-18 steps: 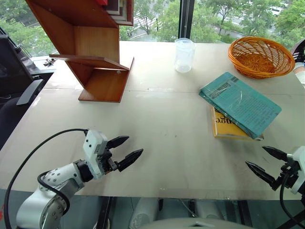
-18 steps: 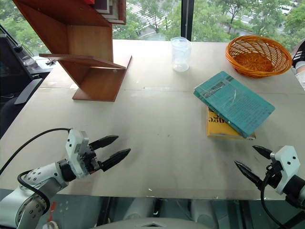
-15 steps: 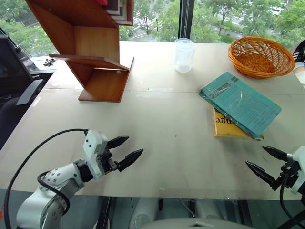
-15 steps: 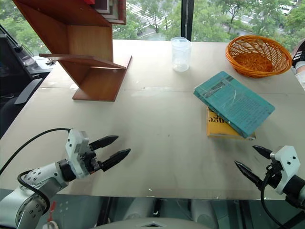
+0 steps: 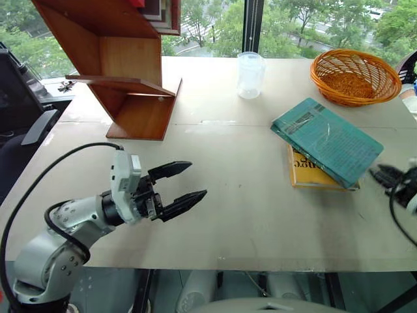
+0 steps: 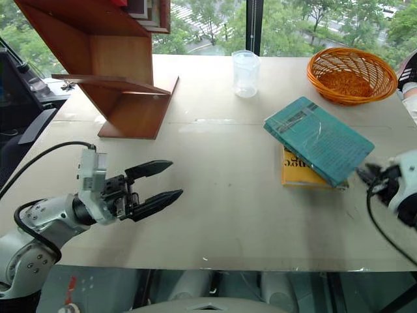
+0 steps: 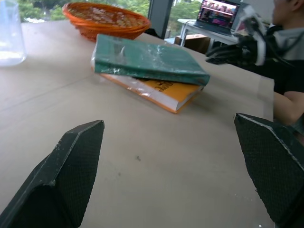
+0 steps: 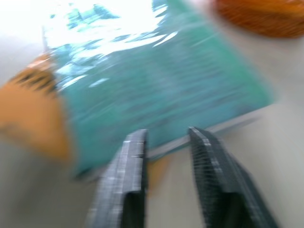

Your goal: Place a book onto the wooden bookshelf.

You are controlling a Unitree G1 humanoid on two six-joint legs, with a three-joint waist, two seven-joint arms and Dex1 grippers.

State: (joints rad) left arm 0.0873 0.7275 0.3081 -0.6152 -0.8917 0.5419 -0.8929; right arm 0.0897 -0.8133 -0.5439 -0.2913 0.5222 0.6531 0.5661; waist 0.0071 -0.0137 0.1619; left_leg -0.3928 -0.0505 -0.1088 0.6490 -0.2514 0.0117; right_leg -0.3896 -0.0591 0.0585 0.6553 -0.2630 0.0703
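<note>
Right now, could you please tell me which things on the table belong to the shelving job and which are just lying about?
Job: thin teal-green plastic-wrapped book; large reddish-brown wooden bookshelf.

Lying about: yellow book with black lettering beneath the teal one; orange wicker basket; clear plastic cup.

A pale beige flat table is shown. On it are set a reddish-brown slanted wooden bookshelf, a clear plastic cup, an orange woven wicker basket and a yellow book, by which a teal-green plastic-wrapped book is carried.
</note>
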